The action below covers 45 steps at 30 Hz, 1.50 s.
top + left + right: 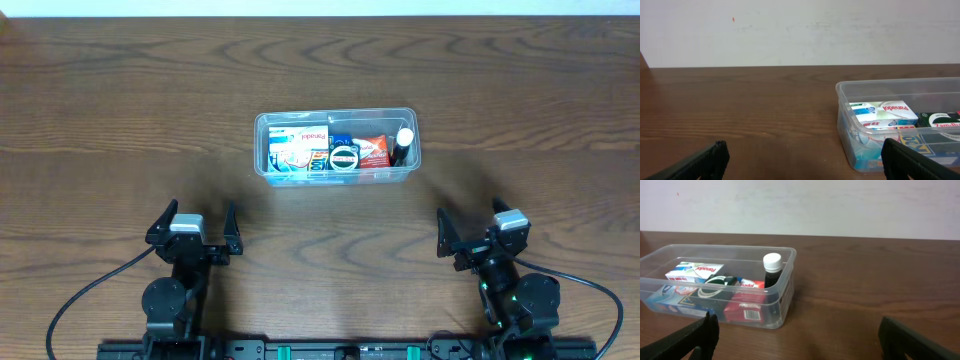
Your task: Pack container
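Overhead, the container (340, 112) is sitting mid-table, well ahead of both arms, holding small boxes (300, 152) and a white-capped bottle (403, 138). The left gripper (197, 222) and right gripper (470, 225) are hanging spread and empty. The left wrist view is showing wide-apart jaws, the container off to the right. The right wrist view is showing the same, the container to the left. Nothing loose is showing, so packing looks finished, and the arms are best kept clear of it.

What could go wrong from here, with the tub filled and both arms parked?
The white-capped bottle stands upright at the right end of the container, cap near rim level; a nudge might tip it. The container is see-through, so an approaching gripper could misjudge its wall. Both the left gripper and right gripper sit open, apart from it.
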Tool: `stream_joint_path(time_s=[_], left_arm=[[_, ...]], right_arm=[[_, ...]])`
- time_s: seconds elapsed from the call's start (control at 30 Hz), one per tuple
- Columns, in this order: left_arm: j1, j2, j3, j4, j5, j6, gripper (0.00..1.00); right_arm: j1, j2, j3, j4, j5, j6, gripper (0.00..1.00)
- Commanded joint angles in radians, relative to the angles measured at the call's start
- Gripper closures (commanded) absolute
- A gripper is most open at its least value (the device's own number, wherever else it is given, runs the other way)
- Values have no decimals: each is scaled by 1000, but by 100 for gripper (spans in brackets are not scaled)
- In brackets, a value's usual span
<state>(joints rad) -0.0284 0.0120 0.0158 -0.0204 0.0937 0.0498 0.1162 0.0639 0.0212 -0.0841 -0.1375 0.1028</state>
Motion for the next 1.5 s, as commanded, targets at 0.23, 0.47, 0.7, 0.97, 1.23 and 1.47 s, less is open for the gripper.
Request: stream_joint_path(time_s=[0.23, 0.47, 0.7, 0.97, 1.23, 1.47], left_arm=[[-2, -10, -12, -42, 7, 10, 2], [-36, -10, -12, -42, 7, 10, 2], [-144, -10, -12, -42, 7, 10, 2], [-192, -10, -12, -42, 7, 10, 2], [-192, -10, -12, -42, 7, 10, 2], [-192, -10, -12, -42, 7, 10, 2]], right_arm=[[3, 0, -6, 2, 6, -6, 1], [3, 0, -6, 2, 6, -7, 1], [3, 0, -6, 2, 6, -6, 1], [3, 0, -6, 2, 6, -7, 1], [3, 0, -6, 2, 6, -7, 1], [3, 0, -6, 2, 6, -6, 1]])
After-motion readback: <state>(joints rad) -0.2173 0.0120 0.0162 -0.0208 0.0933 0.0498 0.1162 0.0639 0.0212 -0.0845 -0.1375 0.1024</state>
